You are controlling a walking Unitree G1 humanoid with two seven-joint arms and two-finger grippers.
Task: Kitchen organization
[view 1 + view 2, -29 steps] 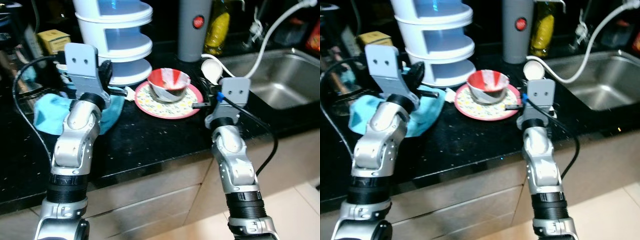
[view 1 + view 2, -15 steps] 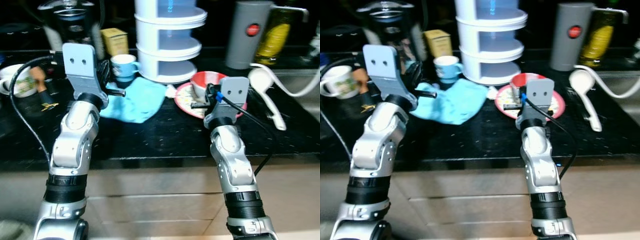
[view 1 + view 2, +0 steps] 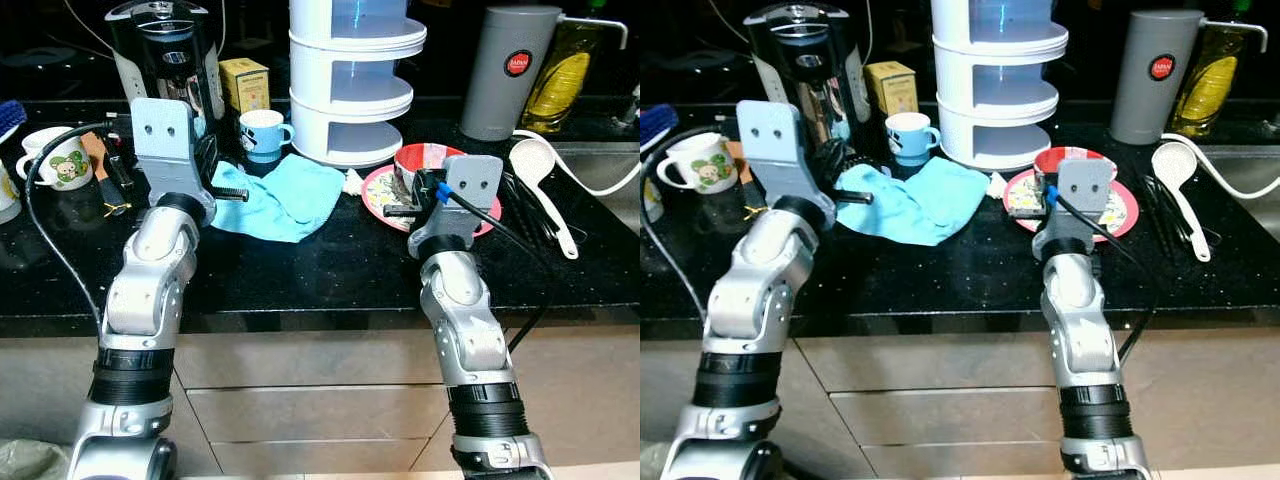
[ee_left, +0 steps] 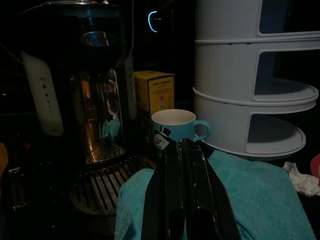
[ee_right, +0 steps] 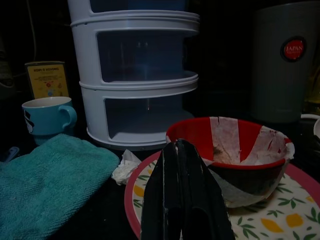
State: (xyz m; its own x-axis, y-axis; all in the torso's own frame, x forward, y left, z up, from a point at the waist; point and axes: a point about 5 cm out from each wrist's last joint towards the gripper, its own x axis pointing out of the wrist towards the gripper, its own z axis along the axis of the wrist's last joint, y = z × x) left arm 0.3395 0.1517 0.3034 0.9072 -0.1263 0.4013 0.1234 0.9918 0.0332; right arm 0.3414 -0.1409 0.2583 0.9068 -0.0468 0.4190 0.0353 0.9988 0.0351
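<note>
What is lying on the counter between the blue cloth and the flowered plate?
A small crumpled white tissue lies between the blue cloth and the flowered plate, seen in the eye views and right wrist view.

Bowl on plate, cloth spread out.
Red-and-white bowl (image 3: 428, 162) sits upright on the floral plate (image 3: 376, 190); crumpled teal cloth (image 3: 283, 196) lies beside it.

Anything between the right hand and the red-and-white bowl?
Nothing visible. The right hand, fingers closed, hovers at the near rim of the floral pink-rimmed plate, with the red-and-white bowl just beyond. The crumpled white tissue lies off to its side.
</note>
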